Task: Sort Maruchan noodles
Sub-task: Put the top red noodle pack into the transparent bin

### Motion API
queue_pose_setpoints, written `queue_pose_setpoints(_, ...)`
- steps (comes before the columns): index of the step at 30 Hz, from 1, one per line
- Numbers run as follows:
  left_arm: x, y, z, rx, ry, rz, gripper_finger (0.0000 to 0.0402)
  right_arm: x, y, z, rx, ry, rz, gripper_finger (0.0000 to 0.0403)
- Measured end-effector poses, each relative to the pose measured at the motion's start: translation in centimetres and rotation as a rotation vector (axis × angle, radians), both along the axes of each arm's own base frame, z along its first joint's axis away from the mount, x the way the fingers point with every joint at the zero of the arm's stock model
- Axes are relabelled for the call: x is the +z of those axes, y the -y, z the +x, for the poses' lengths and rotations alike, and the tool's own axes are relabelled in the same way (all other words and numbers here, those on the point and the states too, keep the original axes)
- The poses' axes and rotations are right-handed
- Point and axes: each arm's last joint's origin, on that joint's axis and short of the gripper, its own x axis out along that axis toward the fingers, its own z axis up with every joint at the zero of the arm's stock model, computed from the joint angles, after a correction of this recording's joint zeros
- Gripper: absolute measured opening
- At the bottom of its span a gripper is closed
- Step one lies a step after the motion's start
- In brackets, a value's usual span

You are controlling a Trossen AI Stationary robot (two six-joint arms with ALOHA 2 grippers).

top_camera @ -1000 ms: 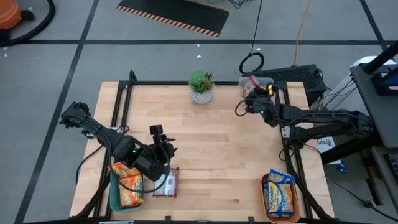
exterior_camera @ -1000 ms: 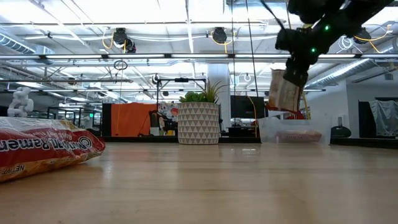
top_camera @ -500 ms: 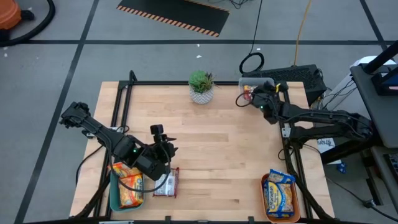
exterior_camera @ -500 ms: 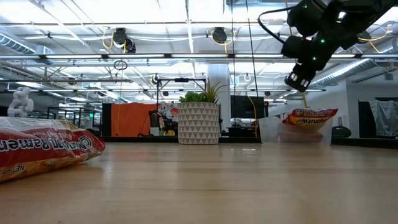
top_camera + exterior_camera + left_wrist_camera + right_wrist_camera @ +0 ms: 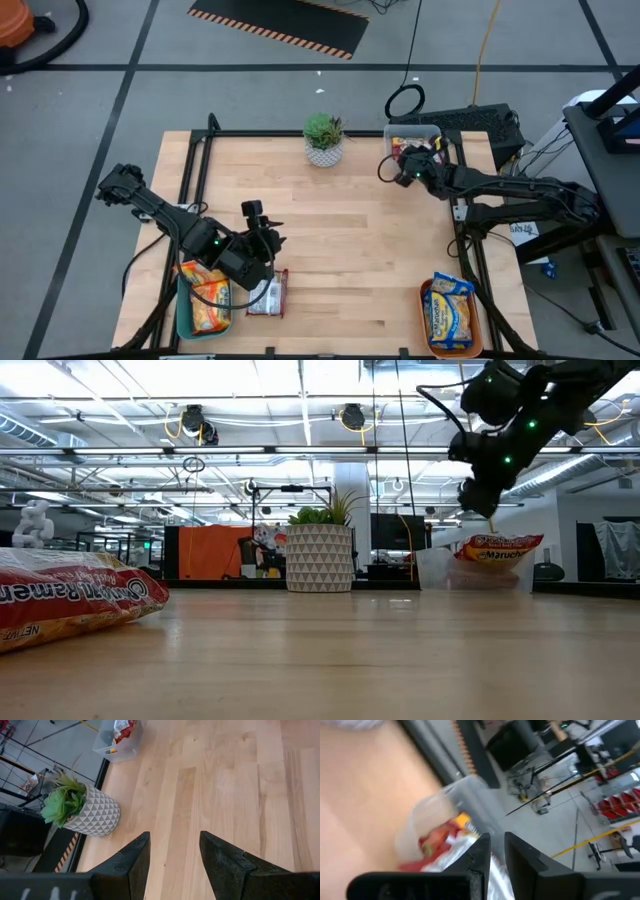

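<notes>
The table [image 5: 350, 240] is pale wood with a smooth finish. The tub [image 5: 480, 570] is clear plastic. The packet [image 5: 70, 600] is glossy plastic.

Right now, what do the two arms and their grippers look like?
Both arms are dark, jointed links with black cabling. A small green light glows on the left arm and on the right arm. The left gripper has two black wedge-shaped fingers tapering to points; the right gripper has two dark, flat, blunt-ended fingers.

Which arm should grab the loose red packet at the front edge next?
Left. The left gripper hangs open right by the red packet and teal tray. The right gripper is across the table at the clear tub.
</notes>
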Motion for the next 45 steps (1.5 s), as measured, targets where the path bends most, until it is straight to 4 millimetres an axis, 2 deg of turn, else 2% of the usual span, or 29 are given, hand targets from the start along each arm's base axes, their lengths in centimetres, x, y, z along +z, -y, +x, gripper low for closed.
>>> queue_pose_setpoints(5, 0.0, 0.0, 0.0, 0.001, 0.001, -0.002, 0.0177, -0.8, -0.4, -0.6, 0.039, -0.098, 0.082, 0.0048)
queue_pose_setpoints(8, 0.0, 0.0, 0.0, 0.001, 0.001, -0.002, 0.0177, -0.9, -0.5, -0.9, 0.031, -0.108, 0.096, 0.0063)
queue_pose_setpoints(14, 0.0, 0.0, 0.0, -0.002, -0.001, 0.002, 0.0177, -0.8, -0.6, -0.9, 0.056, -0.092, 0.117, 0.0157)
queue_pose_setpoints(18, 0.0, 0.0, 0.0, -0.003, -0.003, 0.003, 0.0177, -1.0, -0.7, -0.9, 0.14, -0.152, 0.152, 0.0219)
queue_pose_setpoints(23, 0.0, 0.0, 0.0, -0.004, -0.005, 0.005, 0.0177, -2.2, -1.0, -1.4, 0.199, -0.247, 0.173, 0.0245)
queue_pose_setpoints(28, 0.0, 0.0, 0.0, -0.009, -0.008, 0.01, 0.0177, -3.1, -1.1, -1.8, 0.208, -0.315, 0.147, 0.0237)
queue_pose_setpoints(34, 0.0, 0.0, 0.0, -0.009, -0.008, 0.01, 0.0177, -3.5, -1.0, -2.1, 0.184, -0.344, 0.134, 0.0208)
queue_pose_setpoints(38, 0.0, 0.0, 0.0, -0.009, -0.009, 0.01, 0.0177, -3.6, -0.7, -2.3, 0.152, -0.327, 0.146, 0.0174)
queue_pose_setpoints(45, 0.0, 0.0, 0.0, -0.017, -0.013, 0.017, 0.0177, -3.6, -0.2, -2.6, 0.113, -0.305, 0.157, 0.0091)
